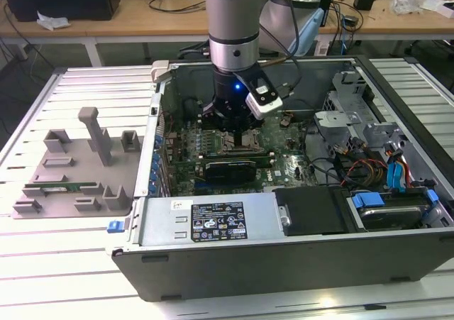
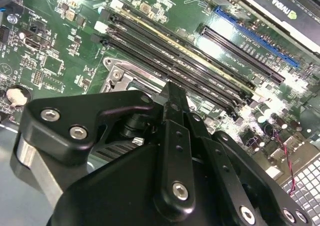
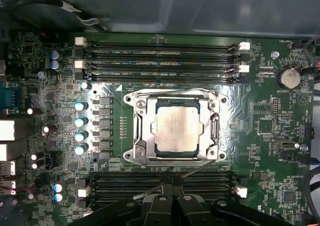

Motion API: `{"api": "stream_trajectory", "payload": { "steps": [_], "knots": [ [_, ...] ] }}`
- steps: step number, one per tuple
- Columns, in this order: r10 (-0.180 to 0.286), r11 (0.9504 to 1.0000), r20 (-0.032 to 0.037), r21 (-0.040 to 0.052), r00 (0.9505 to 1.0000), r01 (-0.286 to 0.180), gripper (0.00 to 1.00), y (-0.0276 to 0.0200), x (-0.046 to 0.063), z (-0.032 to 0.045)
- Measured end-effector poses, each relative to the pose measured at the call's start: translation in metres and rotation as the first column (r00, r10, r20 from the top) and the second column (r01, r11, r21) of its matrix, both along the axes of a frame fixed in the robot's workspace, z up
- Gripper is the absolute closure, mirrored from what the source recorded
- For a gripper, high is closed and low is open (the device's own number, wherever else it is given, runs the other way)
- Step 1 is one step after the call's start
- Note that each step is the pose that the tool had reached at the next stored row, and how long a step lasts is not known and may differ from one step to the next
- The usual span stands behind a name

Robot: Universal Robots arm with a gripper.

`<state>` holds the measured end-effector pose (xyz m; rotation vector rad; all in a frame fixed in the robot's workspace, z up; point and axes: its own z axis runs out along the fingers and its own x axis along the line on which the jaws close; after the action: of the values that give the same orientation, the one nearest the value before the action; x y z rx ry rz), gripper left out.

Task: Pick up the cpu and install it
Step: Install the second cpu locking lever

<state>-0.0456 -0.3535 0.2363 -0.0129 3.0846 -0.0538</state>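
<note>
In the first wrist view the cpu [image 3: 177, 128], a small square chip with a silvery-grey top, lies flat inside the metal-framed socket [image 3: 138, 131] on the green motherboard. The socket's frame lies flat around it. My gripper [image 3: 172, 188] hangs just above the board beside the socket, over the memory slots, shut with nothing between its fingers. The exterior view shows the gripper [image 1: 237, 125] low inside the open computer case [image 1: 284, 256], right over the socket area. In the second wrist view the black fingers [image 2: 172, 100] point at a corner of the socket [image 2: 117, 78].
Long black memory slots [image 3: 162, 60] run on both sides of the socket. A graphics card [image 1: 230, 169] lies near the socket. A grey power supply [image 1: 206, 224] and drive cables [image 1: 369, 167] fill the case's front and right. A grey fixture tray [image 1: 78, 171] sits on the exterior view's left.
</note>
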Motion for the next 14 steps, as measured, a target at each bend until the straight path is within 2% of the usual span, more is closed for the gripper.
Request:
{"api": "stream_trajectory", "payload": {
  "steps": [6,14],
  "knots": [
    [0.000,1.0000,-0.0056,0.0000,1.0000,0.000,0.89,0.0000,0.0000,0.0000],
    [0.000,1.0000,-0.0056,0.0034,1.0000,0.000,0.89,0.0000,-0.0056,-0.0003]
  ]
}}
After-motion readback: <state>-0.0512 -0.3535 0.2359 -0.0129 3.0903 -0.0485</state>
